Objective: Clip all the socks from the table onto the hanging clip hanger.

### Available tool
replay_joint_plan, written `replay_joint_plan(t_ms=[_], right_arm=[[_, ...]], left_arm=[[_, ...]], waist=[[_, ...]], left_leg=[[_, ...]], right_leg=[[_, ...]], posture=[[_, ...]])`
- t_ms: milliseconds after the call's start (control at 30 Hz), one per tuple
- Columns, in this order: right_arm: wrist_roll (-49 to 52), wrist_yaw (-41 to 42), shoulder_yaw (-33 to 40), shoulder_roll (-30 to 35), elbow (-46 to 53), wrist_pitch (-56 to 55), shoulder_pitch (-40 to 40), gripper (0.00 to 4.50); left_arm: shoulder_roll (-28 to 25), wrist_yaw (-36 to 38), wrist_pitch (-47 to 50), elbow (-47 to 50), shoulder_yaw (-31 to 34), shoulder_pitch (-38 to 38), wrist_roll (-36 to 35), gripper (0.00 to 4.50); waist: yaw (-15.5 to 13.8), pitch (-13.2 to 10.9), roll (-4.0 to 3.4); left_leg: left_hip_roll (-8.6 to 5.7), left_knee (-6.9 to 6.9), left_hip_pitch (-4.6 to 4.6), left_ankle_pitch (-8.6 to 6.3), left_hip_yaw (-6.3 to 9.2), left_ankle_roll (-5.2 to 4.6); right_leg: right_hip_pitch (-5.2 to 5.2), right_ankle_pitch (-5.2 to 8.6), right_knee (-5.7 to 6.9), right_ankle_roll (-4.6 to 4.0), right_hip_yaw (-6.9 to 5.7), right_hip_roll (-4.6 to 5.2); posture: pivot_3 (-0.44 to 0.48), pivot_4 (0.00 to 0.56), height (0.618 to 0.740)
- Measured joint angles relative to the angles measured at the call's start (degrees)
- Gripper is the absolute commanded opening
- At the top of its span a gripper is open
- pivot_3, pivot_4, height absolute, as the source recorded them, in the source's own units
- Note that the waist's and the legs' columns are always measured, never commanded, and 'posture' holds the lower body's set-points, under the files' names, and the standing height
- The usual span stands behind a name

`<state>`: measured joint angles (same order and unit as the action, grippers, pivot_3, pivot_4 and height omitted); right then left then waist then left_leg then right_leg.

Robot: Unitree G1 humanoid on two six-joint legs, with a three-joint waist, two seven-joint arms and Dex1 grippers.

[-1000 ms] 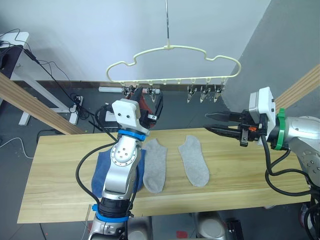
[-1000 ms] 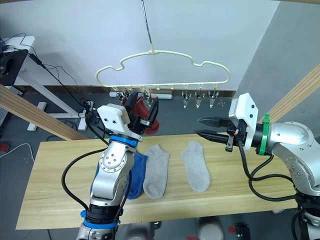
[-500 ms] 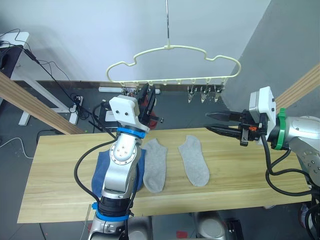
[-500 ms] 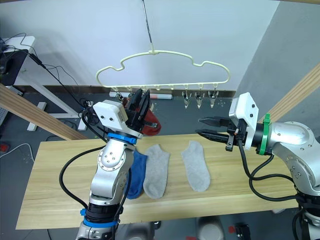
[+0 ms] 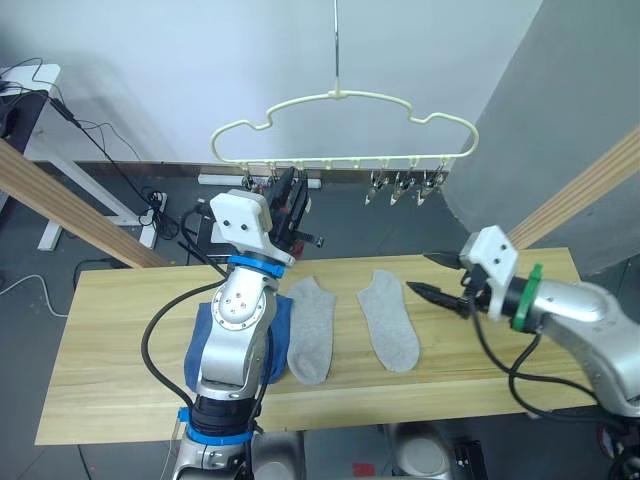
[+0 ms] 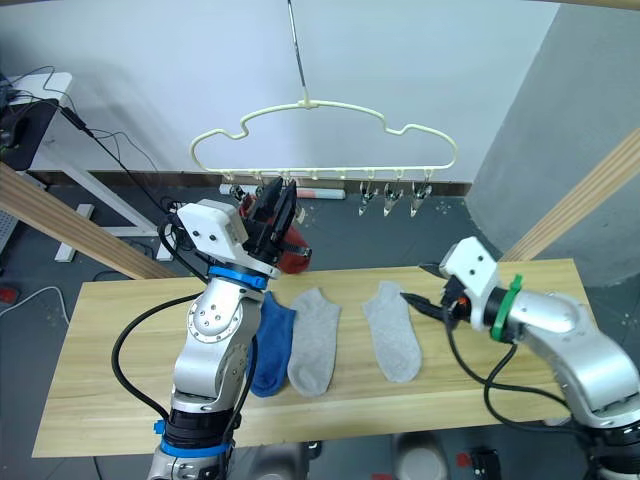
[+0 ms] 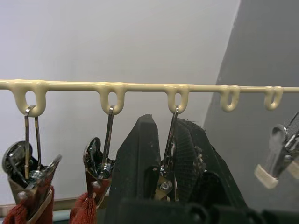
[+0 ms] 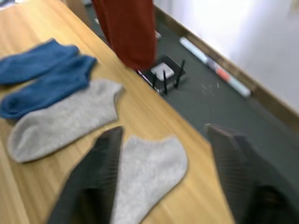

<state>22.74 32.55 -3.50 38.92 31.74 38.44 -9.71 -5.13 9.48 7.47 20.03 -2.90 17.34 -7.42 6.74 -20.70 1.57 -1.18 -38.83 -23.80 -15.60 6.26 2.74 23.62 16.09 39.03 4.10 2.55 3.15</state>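
Long pale wood surface, four socks lying flat on it. Clip hanger hangs above the far edge; two rust-red socks already pinned at its left-end clips.

Left gripper raised at the third clip, jaws narrow around the metal clip; cannot tell whether any fabric is in them.

Right gripper low over the surface, jaws wide, empty, just beside the right grey sock. Left grey sock near it; two blue socks overlap beside the left arm.

Judgement: socks light, limp, likely to droop and fold. Pinch the cuff edge, lifting a single layer.
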Motion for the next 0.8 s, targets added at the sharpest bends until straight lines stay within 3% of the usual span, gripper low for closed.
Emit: replay_joint_plan(t_ms=[67, 333, 800], right_arm=[[-2.5, -3.0, -2.5, -2.4, 0.2, 0.2, 0.7, 4.50], [-15.1, -15.4, -13.9, -15.1, -1.8, -3.8, 6.8, 4.50], [-25.2, -24.5, -15.6, -27.1, -14.0, -9.1, 6.2, 4.50]], left_arm=[[-0.1, 0.4, 1.0, 0.3, 0.0, 0.0, -1.0, 0.37], [-1.3, 1.7, 3.5, 1.5, 2.3, 0.4, -5.2, 0.37], [-2.5, 3.9, 7.0, 2.3, 4.4, 1.2, -10.6, 0.37]], waist=[[0.0, 0.0, -0.01], [-0.1, 0.1, 0.00], [-0.2, 0.1, 0.00]], left_leg=[[-0.01, 0.00, 0.00, 0.01, 0.00, 0.00], [-0.04, 0.00, 0.00, 0.01, 0.00, 0.01], [-0.01, 0.00, 0.01, 0.02, 0.01, 0.01]], right_leg=[[0.01, 0.00, 0.02, 0.00, 0.01, 0.00], [0.02, -0.06, -0.02, 0.07, 0.06, 0.02], [0.04, -0.11, -0.01, 0.01, 0.04, -0.02]], posture=[[-0.242, 0.335, 0.740], [-0.233, 0.330, 0.740], [-0.229, 0.333, 0.740]])
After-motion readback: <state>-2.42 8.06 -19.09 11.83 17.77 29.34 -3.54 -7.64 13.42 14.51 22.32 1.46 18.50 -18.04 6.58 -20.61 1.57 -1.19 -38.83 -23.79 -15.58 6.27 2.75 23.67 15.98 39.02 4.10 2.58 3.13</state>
